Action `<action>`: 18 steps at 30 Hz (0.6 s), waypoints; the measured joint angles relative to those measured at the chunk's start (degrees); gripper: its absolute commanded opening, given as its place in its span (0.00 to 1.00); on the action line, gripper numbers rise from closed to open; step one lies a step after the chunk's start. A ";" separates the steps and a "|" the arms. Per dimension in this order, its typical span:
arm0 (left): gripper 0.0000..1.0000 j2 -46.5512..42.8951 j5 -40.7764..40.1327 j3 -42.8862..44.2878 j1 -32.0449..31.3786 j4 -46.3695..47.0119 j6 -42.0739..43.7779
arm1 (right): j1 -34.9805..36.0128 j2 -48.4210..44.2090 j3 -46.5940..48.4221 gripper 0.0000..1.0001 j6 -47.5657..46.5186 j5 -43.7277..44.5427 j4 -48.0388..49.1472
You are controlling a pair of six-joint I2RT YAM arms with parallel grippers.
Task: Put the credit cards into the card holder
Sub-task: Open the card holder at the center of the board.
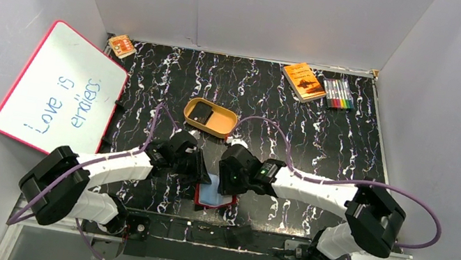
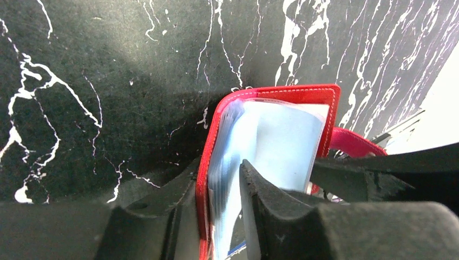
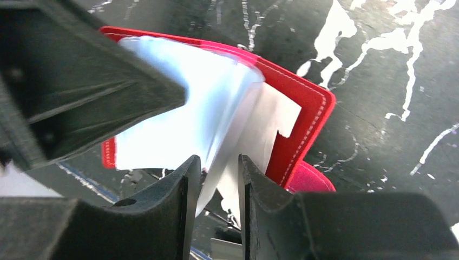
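On black marbled table (image 1: 324, 146) within grey walls (image 1: 248, 6), whiteboard (image 1: 61, 91), dish (image 1: 224, 127), booklet (image 1: 304, 81), pens (image 1: 338, 93) behind, left gripper (image 2: 216, 168) and right gripper (image 3: 217, 160) open at wallet (image 3: 303, 108).

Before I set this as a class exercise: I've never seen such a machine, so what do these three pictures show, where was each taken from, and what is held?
It is a robot with two arms bolted at the near edge of a black table. The wide picture looks down from above and behind; the other two come from a camera on each wrist, so the dark shapes at the bottom are that arm's own fingers. Between the arms is the open red card holder. The left hand has its red cover and some clear pockets between its open fingers; the right hand has a pocket leaf between its fingers, though whether it grips I cannot tell. Further back, a tan dish holds a black credit card. A whiteboard, an orange booklet and markers lie around the edges.
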 measured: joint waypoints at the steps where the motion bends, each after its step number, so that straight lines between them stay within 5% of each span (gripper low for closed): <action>1: 0.37 -0.28 0.00 0.00 0.00 -0.31 -0.02 | 0.00 0.24 0.00 0.37 0.22 0.81 -0.74; 7: 0.44 -2.97 -0.09 0.00 0.00 -1.60 0.24 | -0.02 0.20 -2.43 0.32 1.51 4.28 -2.40; 18: 0.23 -6.51 -0.11 0.00 0.00 -2.62 0.70 | -0.24 0.22 -5.57 0.25 3.45 5.44 -2.23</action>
